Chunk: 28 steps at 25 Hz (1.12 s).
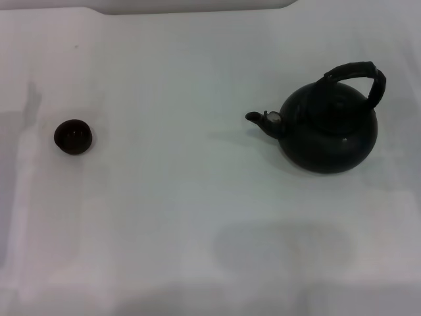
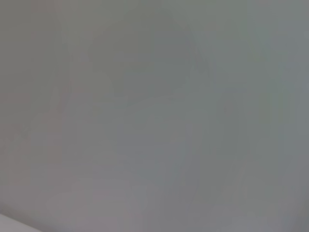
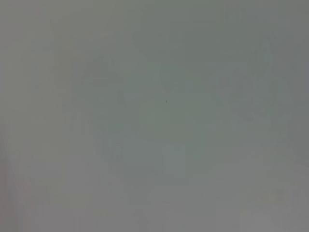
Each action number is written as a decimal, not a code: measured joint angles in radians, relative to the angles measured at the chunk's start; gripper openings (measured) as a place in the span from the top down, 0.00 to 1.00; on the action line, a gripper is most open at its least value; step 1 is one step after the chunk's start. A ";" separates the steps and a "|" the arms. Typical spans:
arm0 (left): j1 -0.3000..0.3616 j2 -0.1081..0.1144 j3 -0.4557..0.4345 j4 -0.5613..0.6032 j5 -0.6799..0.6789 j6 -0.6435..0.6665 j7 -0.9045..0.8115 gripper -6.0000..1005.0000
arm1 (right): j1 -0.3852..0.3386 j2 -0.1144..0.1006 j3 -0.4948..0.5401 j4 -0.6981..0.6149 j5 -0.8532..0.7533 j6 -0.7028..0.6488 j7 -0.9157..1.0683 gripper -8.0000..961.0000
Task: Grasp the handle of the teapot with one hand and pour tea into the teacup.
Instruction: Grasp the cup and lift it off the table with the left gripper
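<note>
With neither gripper in view, finger state can't be told, nothing's begun: teapot (image 1: 329, 131) sits right on the table (image 1: 197, 217), handle (image 1: 355, 74) ungrasped, spout toward the teacup (image 1: 73, 136) well apart on the left; grasp and pour remain

Teacup (image 1: 73, 136) far left of teapot (image 1: 329, 128)

**No robot parts to see here**

Honestly, none of the robot's body makes it into any of the three views. No arm, no fingers, no cables, no casing, so there's no colour or marking to report. Both wrist views give just a flat pale grey surface, edge to edge.
</note>
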 joint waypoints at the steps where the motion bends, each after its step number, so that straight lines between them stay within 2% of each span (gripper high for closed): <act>1: 0.000 0.000 0.000 0.000 0.000 0.000 0.000 0.12 | 0.000 0.000 0.000 0.000 0.000 0.000 0.000 0.24; 28: -0.007 0.001 -0.002 0.000 0.000 0.000 0.004 0.12 | 0.001 0.000 0.000 -0.006 0.002 -0.012 0.000 0.24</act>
